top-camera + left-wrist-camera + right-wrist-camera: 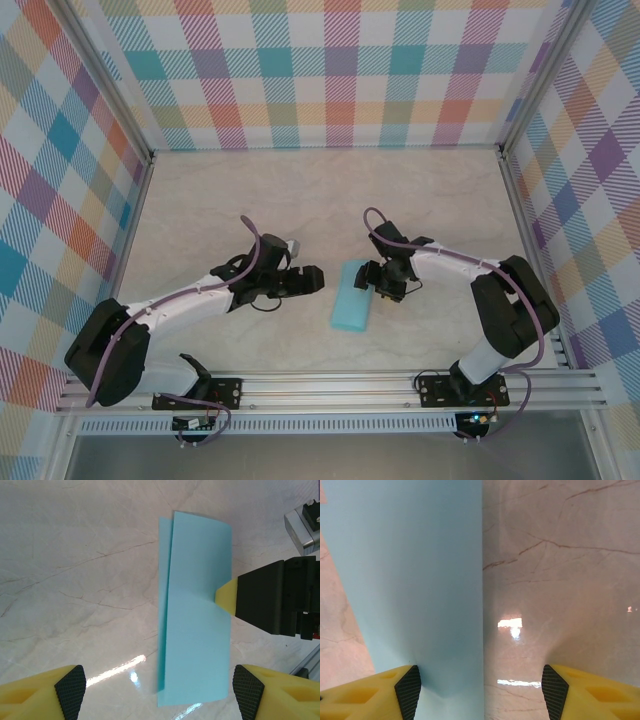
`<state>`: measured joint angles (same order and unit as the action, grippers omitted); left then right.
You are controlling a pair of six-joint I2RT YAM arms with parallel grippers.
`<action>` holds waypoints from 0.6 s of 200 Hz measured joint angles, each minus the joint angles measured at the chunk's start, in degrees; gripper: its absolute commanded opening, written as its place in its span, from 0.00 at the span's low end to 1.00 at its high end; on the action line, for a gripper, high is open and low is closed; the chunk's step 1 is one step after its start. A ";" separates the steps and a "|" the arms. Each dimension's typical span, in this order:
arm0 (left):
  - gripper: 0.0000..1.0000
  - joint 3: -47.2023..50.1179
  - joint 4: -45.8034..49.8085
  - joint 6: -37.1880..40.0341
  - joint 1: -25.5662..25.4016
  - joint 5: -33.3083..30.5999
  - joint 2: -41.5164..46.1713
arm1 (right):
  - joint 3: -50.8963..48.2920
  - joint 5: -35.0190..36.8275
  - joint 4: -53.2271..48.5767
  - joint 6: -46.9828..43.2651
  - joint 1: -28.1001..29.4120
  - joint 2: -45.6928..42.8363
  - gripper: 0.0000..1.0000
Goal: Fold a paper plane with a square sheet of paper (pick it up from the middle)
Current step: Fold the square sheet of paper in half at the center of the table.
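The light-blue square sheet of paper (352, 297) lies folded in half into a long rectangle on the marble table between the two arms. In the left wrist view the paper (197, 605) shows two layers, slightly offset along its left edge. My left gripper (159, 692) is open just short of the sheet's near end and touches nothing; from above it (315, 280) sits left of the sheet. My right gripper (481, 690) is open, astride the paper's (415, 580) long edge. Its left fingertip (407, 690) rests on the paper and the other stands over bare table. That pressing fingertip (226, 594) dents the sheet's surface.
The marble table (250, 200) stretches far beyond both arms. Checked walls (340, 70) close in the back and both sides. An aluminium rail (330, 385) carrying the arm bases runs along the near edge.
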<state>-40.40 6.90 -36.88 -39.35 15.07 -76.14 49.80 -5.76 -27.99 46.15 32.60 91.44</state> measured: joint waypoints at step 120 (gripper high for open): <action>0.80 0.00 0.02 0.02 -0.02 -0.83 -0.39 | -0.20 -2.16 0.02 -5.01 0.00 -0.04 0.68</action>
<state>-40.40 6.92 -36.86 -39.38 14.24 -76.53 49.60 -7.92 -27.97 41.15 32.60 91.39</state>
